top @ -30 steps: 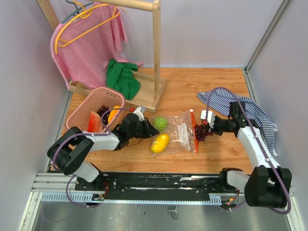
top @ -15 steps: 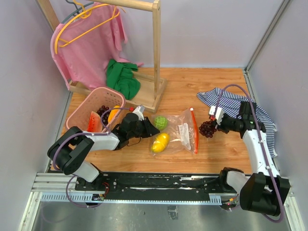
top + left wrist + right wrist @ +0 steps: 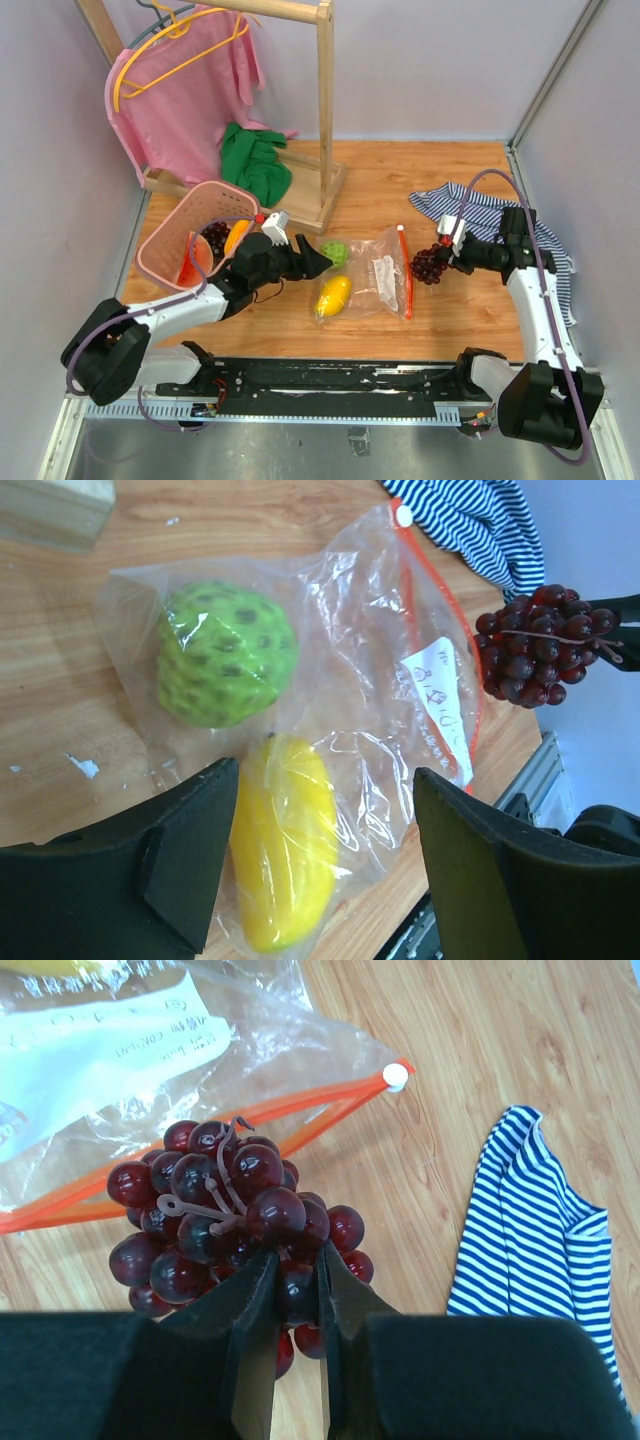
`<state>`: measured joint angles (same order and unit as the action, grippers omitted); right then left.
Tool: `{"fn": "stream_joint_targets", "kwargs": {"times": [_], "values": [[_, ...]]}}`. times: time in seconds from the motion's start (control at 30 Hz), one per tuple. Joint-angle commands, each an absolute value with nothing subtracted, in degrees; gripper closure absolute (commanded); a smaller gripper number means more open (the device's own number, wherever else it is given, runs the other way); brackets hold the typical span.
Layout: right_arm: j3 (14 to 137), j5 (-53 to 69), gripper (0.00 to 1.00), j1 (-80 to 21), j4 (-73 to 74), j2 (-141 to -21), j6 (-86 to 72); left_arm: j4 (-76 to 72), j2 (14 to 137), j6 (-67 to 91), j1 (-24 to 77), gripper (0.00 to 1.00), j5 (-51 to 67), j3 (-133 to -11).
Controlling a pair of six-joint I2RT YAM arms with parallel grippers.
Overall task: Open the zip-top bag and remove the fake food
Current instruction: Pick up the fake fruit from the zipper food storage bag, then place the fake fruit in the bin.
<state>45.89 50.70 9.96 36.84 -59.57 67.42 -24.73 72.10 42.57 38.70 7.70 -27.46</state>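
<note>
The zip-top bag point(image 3: 378, 280) lies crinkled on the wooden table, its orange zip strip point(image 3: 405, 275) toward the right. Inside it are a green ball point(image 3: 334, 254) and a yellow oval fruit point(image 3: 333, 295). My left gripper point(image 3: 318, 262) hovers open over the bag's left end. In the left wrist view the yellow fruit point(image 3: 285, 840) lies below the gap between the fingers point(image 3: 190, 850), with the green ball point(image 3: 227, 652) beyond. My right gripper point(image 3: 297, 1260) is shut on a dark purple grape bunch point(image 3: 220, 1210), held just right of the zip strip point(image 3: 200, 1135) and outside the bag.
A pink basket point(image 3: 165, 232) at the left holds a watermelon slice, an orange fruit and grapes. A wooden rack point(image 3: 325, 120) with a pink shirt and a green cloth point(image 3: 255, 160) stands behind. A striped cloth point(image 3: 485, 215) lies under the right arm.
My left gripper has opened, let go of the bag's end and lifted back. My right gripper has lifted the grape bunch a little, just right of the zip strip.
</note>
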Motion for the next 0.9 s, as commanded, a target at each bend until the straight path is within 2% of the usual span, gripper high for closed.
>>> {"fn": "stream_joint_targets", "kwargs": {"times": [0.0, 0.13, 0.23, 0.43, 0.57, 0.7, 0.87], "values": [[49.7, 57.2, 0.99, 11.4, 40.8, -59.8, 66.8, -21.5, 66.3, 37.2, 38.3, 0.24, 7.6, -27.1], [51.7, 61.1, 0.99, 11.4, 43.9, -59.9, 67.5, -26.5, 62.2, 34.4, 38.3, 0.08, 15.6, -26.2], [53.7, 63.7, 0.99, 11.0, 46.7, -60.0, 67.9, -30.9, 60.3, 36.1, 38.3, 0.01, 20.1, -25.6], [57.6, 67.8, 0.99, 8.5, 50.6, -59.5, 67.1, -45.6, 62.0, 46.9, 38.6, 0.01, 25.5, -24.3], [59.7, 69.4, 0.99, 5.5, 50.6, -58.7, 63.9, -54.8, 65.7, 52.2, 42.7, 0.01, 22.4, -24.1], [61.7, 71.3, 0.99, 2.8, 50.5, -58.7, 60.8, -60.9, 68.3, 50.2, 48.0, 0.01, 16.8, -24.7], [63.8, 73.6, 0.99, -1.0, 50.8, -58.9, 57.8, -62.3, 70.8, 44.4, 49.5, 0.01, 16.0, -26.3]]}}
